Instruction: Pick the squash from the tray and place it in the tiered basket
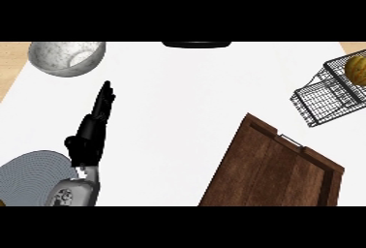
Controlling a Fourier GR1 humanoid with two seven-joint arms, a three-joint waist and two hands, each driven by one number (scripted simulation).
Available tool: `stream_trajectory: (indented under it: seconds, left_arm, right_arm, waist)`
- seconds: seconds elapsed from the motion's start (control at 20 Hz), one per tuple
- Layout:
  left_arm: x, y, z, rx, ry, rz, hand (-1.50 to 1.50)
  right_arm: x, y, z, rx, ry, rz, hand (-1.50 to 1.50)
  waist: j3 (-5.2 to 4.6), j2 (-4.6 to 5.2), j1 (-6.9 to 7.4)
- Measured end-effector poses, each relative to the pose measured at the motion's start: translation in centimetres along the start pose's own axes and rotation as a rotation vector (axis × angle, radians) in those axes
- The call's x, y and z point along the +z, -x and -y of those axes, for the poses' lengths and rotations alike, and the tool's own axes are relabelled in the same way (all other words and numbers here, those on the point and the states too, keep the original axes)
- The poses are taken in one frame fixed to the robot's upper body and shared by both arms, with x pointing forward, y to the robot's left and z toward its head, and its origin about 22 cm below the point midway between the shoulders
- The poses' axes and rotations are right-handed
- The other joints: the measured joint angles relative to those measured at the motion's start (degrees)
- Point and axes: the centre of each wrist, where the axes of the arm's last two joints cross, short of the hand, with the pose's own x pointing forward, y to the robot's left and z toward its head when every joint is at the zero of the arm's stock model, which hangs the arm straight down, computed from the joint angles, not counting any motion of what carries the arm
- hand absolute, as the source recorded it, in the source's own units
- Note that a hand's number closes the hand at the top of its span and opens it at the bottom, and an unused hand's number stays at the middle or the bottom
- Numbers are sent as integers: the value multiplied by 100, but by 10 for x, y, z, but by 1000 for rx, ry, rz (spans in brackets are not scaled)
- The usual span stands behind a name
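The yellow-brown squash (357, 69) lies in the upper level of the black wire tiered basket (319, 99) at the right edge, partly cut off by the view's border. A dark wooden tray (271, 169) with a metal handle sits at the lower right and carries nothing. My left hand (91, 128) rests at the left with straight fingers pointing up, holding nothing. My right hand does not show.
A grey metal bowl (67, 57) stands at the upper left. A grey ribbed plate (32, 177) lies at the lower left under my left forearm. A dark object (196, 44) pokes in at the top centre. The white counter (186, 97) spans the middle.
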Motion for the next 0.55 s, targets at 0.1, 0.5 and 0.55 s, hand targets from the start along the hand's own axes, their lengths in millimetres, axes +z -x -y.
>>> stream_trajectory:
  seconds: [0.1,0.5,0.55]
  left_arm:
    - [-1,-2,0,3,-1,2,0]
    - [3,0,1,9,-14,0,0]
    - [3,2,-1,8,-21,0,0]
  right_arm:
    - [9,19,20,-59,23,-39,-150]
    - [67,93,87,-203,59,-86,-150]
    - [75,99,94,-214,53,-86,-150]
  waist:
    - [7,4,-15]
    - [36,24,-106]
    - [40,25,-114]
